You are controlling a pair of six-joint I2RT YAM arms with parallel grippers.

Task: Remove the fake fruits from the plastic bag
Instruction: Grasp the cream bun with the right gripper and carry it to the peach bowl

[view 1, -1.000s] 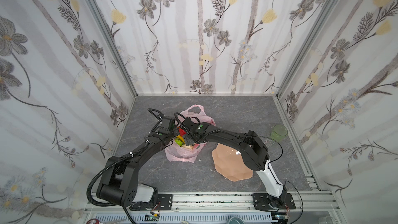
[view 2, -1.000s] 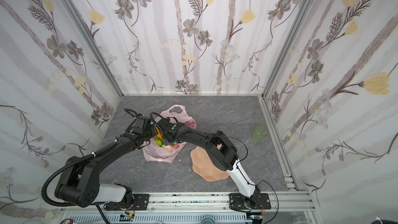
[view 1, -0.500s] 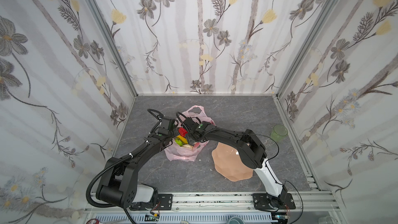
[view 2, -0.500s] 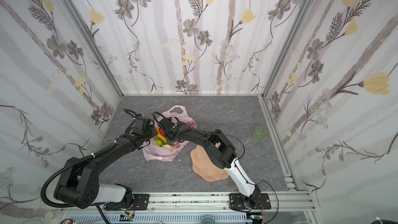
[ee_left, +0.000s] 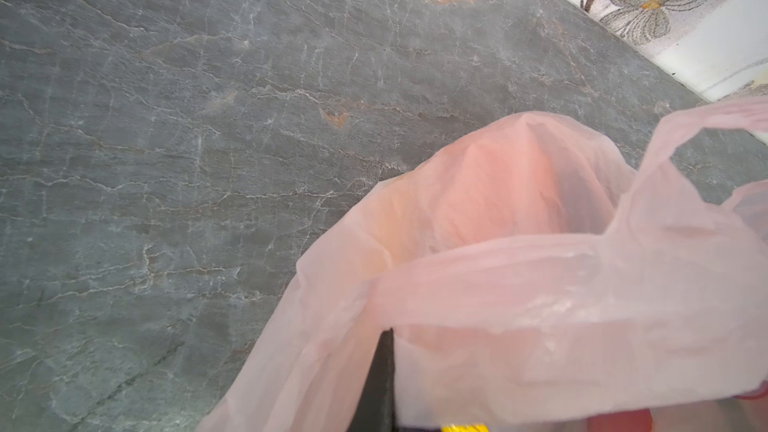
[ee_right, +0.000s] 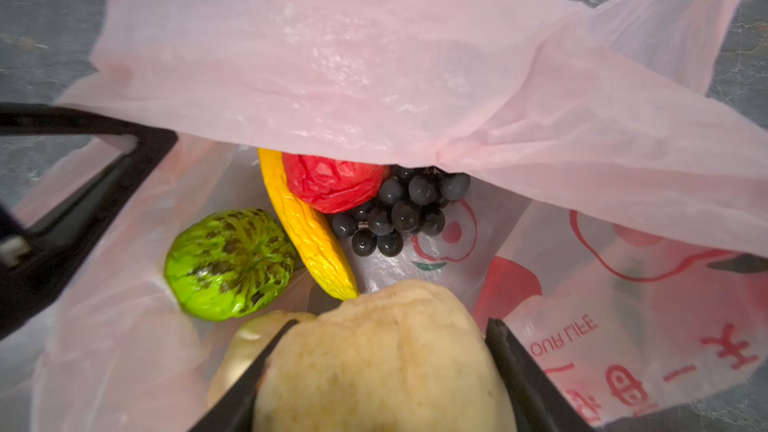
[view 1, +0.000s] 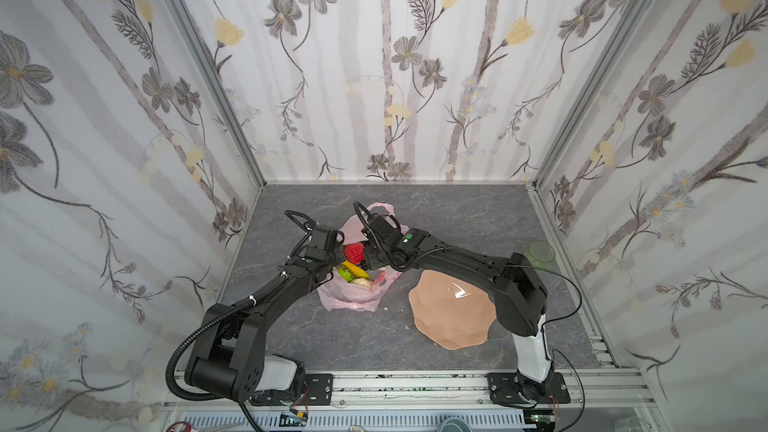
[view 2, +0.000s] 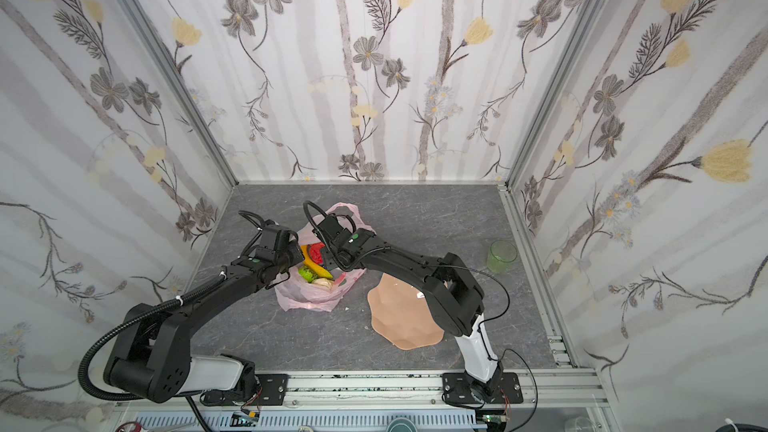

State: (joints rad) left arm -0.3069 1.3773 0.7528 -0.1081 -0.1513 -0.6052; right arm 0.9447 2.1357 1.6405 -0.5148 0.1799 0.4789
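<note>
The thin translucent pink plastic bag with red print lies on the grey stone-look counter, a little toward 9 o'clock from the centre, with the peach scalloped plate at the bag's 4 o'clock. The left gripper has its jaws pinched together on the bag's rim at the 9 o'clock side, and the mouth gapes. Inside, the right gripper has its jaws clamped on a pale beige round fake fruit, while the yellow banana, red apple, dark purple grape bunch and green fruit lie loose beside it in the bag.
</note>
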